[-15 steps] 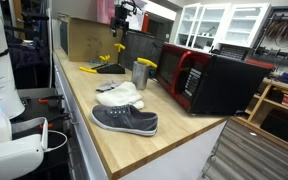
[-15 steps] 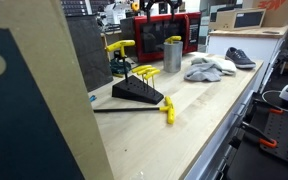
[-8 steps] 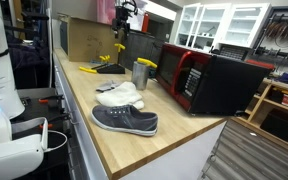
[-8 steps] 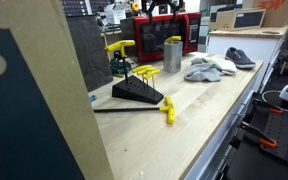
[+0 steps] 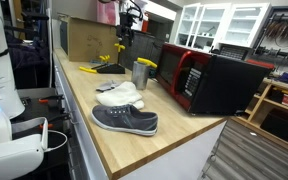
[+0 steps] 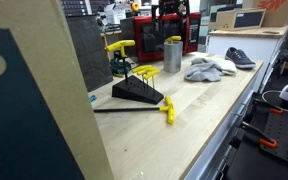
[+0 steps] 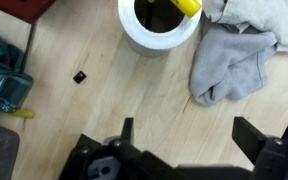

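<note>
gripper (image 7: 184,138): released, jaws wide, empty | cup (image 7: 154,38): round, pale wall, yellow tool (image 7: 187,5) inside | cloth (image 7: 234,60): grey, just beside cup

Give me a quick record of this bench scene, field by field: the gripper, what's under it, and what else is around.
gripper: gripper open, holding nothing, high above the counter
below it: cup with a yellow-handled tool inside; grey cloth beside the cup
small item: black piece lying on the wood, apart from the cup
nearby: grey shoe next to the cloth; red and black microwave; black stand of yellow hex keys
</note>
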Action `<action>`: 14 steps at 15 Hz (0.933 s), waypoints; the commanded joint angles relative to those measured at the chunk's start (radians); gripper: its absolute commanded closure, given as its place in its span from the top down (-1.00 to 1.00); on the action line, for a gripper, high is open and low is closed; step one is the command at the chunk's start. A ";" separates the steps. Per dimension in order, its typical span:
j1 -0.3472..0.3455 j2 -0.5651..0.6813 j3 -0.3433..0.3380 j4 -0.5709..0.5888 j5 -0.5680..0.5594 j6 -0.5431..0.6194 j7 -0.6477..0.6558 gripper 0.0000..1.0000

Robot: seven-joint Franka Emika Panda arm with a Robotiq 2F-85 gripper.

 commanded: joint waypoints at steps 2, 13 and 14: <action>-0.037 -0.037 -0.039 -0.041 -0.025 0.058 -0.190 1.00; -0.021 0.046 -0.020 0.031 -0.062 0.064 -0.081 1.00; -0.025 0.053 -0.019 0.039 -0.064 0.067 -0.108 1.00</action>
